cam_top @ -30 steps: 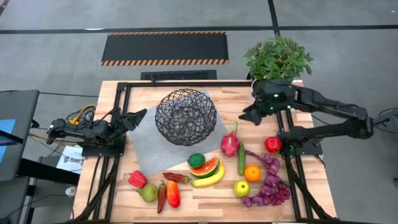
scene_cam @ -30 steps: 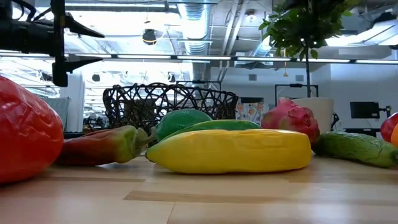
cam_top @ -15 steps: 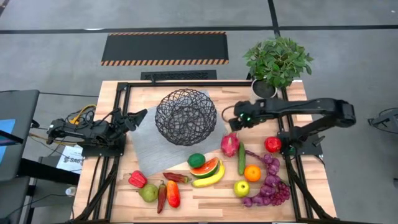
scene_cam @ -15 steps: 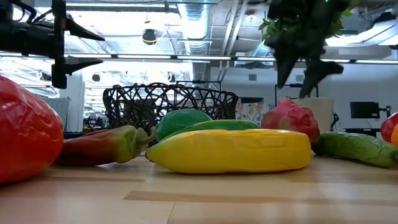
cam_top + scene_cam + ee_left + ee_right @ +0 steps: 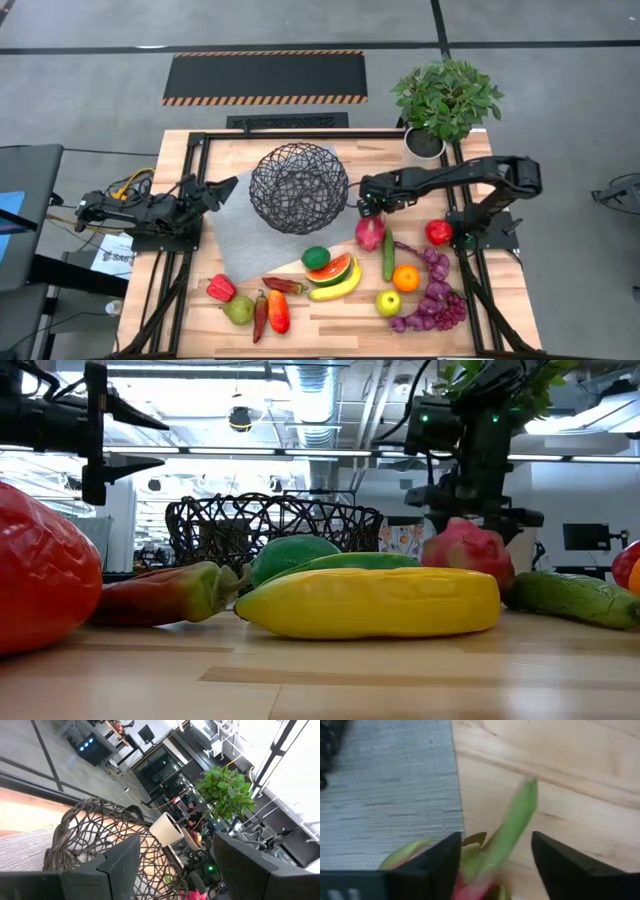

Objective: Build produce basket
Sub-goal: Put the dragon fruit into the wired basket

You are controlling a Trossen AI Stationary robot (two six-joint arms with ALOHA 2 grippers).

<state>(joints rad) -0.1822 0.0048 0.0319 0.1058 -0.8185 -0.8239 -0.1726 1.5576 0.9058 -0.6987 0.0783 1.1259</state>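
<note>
The black wire basket (image 5: 299, 187) stands on a grey mat (image 5: 235, 235) at the table's far middle. Produce lies on the near half: a pink dragon fruit (image 5: 370, 234), a lime (image 5: 316, 257), a watermelon slice (image 5: 330, 270), a banana (image 5: 338, 286), a cucumber (image 5: 388, 254), an orange (image 5: 405, 277), grapes (image 5: 432, 295) and peppers (image 5: 222, 288). My right gripper (image 5: 366, 203) points down just over the dragon fruit's far end, open, its fingers either side of the green leaf tips (image 5: 517, 820). My left gripper (image 5: 226, 187) hangs level and open at the mat's left edge, aimed at the basket (image 5: 100, 840).
A potted green plant (image 5: 445, 100) stands at the far right corner, behind my right arm. A red apple (image 5: 438, 232) lies by the right arm's base. Black frame rails (image 5: 300, 134) run along the table's far and side edges.
My right gripper has swung from beside the plant toward the table's left and near side, dropped a good way and tipped from slanting to pointing almost straight down, ending just over the dragon fruit. No produce has moved.
</note>
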